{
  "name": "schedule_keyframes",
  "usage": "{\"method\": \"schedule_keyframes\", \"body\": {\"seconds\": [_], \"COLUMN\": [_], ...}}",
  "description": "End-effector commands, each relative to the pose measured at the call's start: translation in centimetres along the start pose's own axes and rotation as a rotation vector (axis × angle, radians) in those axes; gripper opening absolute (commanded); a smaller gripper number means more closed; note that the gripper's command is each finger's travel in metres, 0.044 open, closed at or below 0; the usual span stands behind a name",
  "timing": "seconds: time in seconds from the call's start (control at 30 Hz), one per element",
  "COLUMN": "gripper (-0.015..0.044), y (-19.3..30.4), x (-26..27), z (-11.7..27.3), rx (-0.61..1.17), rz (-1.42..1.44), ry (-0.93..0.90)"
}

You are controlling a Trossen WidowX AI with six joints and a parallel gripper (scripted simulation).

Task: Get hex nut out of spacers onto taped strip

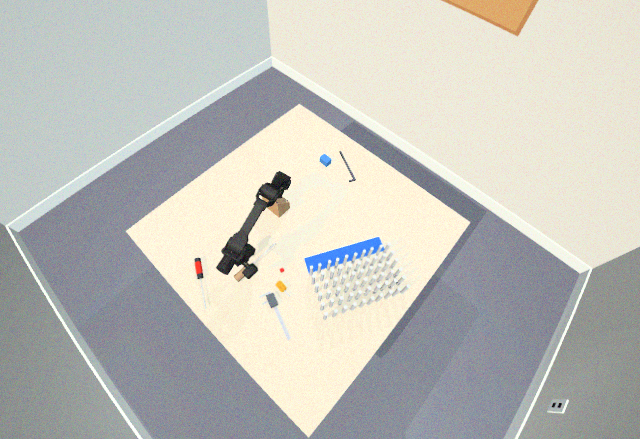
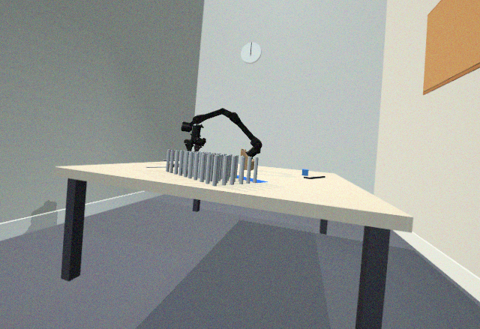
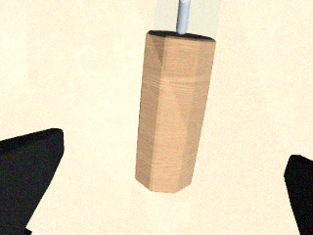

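My gripper (image 1: 245, 271) (image 2: 192, 149) (image 3: 178, 156) is open and empty. It points down above the wooden handle (image 1: 239, 274) (image 3: 172, 113) of a tool. The handle lies lengthwise between the spread fingers in the wrist view, below them and not gripped. The tool's thin metal shaft (image 3: 182, 19) leads away from the handle's far end. The metal spacers (image 2: 214, 170) stand upright in rows. The blue taped strip (image 1: 342, 254) (image 2: 262, 180) lies along one side of them. I cannot make out the nut among the spacers.
A black hooked tool (image 1: 346, 165) (image 2: 314, 177) lies near a blue block (image 1: 325, 159) (image 2: 304, 171). A red-handled tool (image 1: 199, 268), a grey-handled tool (image 1: 271, 300), an orange piece (image 1: 280, 286) and a small red piece (image 1: 281, 270) lie around the gripper. A brown block (image 1: 279, 207) stands near the arm's base.
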State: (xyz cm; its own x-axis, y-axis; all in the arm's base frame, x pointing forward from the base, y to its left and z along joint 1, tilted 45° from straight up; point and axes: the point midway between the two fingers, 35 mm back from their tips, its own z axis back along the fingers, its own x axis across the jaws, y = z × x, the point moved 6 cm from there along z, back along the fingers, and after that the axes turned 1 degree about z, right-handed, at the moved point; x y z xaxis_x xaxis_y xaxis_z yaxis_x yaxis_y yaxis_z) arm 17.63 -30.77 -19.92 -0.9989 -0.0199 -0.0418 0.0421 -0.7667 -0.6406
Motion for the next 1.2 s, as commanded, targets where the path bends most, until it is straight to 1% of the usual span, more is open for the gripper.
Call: {"method": "schedule_keyframes", "body": {"seconds": [0.0,0.13,0.3,0.5,0.87,1.17], "gripper": [0.0440,0.0440,0.0440,0.0282,0.0280,0.0280], "y": [-2.3,-5.8,-6.4,-6.4,-6.4,-6.4], "x": [-0.4,-0.6,-0.6,-0.6,-0.6,-0.6], "z": [0.1,0.2,0.2,0.2,0.1,-1.2], "rx": [-0.024,-0.056,-0.061,-0.061,-0.061,-0.061], "rz": [0.001,-0.006,-0.007,-0.007,-0.007,-0.007], "ry": [-0.018,-0.039,-0.043,-0.043,-0.043,-0.043]}}
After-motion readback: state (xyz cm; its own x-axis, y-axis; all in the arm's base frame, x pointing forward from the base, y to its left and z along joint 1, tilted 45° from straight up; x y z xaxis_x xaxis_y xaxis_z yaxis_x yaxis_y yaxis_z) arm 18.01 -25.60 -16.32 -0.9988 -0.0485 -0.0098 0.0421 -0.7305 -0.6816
